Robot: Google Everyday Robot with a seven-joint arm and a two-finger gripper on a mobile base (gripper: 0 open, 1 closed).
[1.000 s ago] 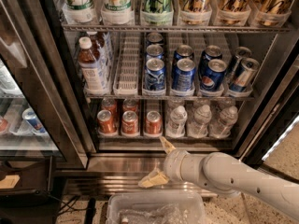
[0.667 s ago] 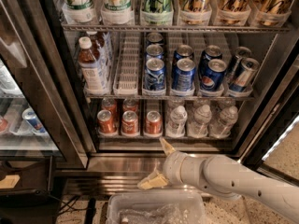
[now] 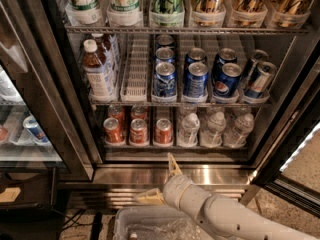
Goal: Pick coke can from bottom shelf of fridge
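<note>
Three red coke cans [image 3: 138, 131] stand in a row at the left front of the bottom shelf [image 3: 175, 147] of the fridge [image 3: 70, 109], with more red cans behind them. My gripper [image 3: 160, 181] is below and in front of the shelf, over the steel sill [image 3: 215, 174], roughly under the rightmost coke can [image 3: 163, 131]. It is open and empty. One tan finger [image 3: 172, 165] points up toward the shelf and the other [image 3: 148, 197] points left. The white arm [image 3: 225, 216] comes in from the lower right.
Clear water bottles [image 3: 212, 129] fill the right of the bottom shelf. Blue Pepsi cans [image 3: 196, 79] and a brown bottle [image 3: 97, 71] stand on the rack above. A clear plastic bin [image 3: 150, 226] sits below the gripper. A neighbouring glass-fronted cooler [image 3: 25, 129] is on the left.
The gripper and arm have shifted slightly left and down; the cans and bottles have not moved.
</note>
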